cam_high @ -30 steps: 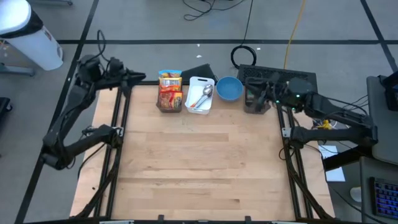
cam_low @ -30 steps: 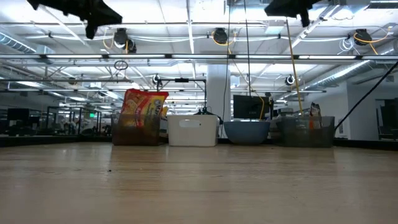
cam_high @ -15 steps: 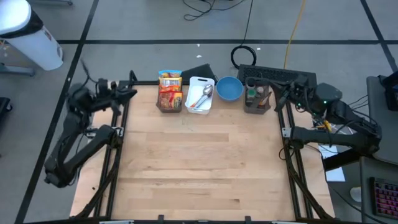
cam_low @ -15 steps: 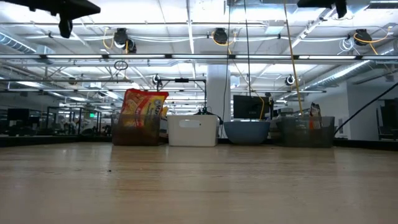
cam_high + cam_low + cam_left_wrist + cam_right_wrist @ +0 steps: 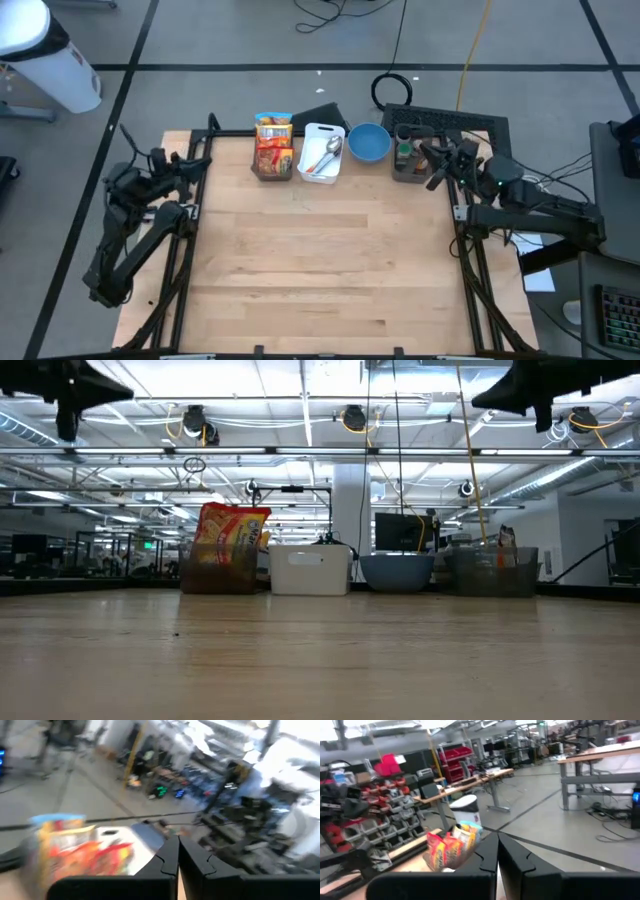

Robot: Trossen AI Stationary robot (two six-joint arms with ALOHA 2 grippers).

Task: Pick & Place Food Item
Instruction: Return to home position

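Step in hand, as you are judging it: the return to home, with the sorting looking done.

- Left arm: it is sitting folded at the table's (image 5: 320,270) left edge. The left gripper (image 5: 178,842) is hanging above that edge, fingers pressed together and carrying nothing.
- Far edge, left to right: the red noodle pack (image 5: 273,140) is standing upright in the left black bin (image 5: 270,172). Just beside it, the white bin (image 5: 322,176) is holding the spoon (image 5: 331,152). Next comes a blue bowl (image 5: 368,143), then the right black bin (image 5: 412,172) – its contents are too dark to name from above.
- Right arm: it is lying along the right edge. The right gripper (image 5: 497,839) is hovering close beside the right black bin, fingers closed on nothing.

Next move, as a judgement: you are needing only to bring both arms to rest – keep the right gripper high and off its bin while it parks. Nothing is lying loose on the boards.
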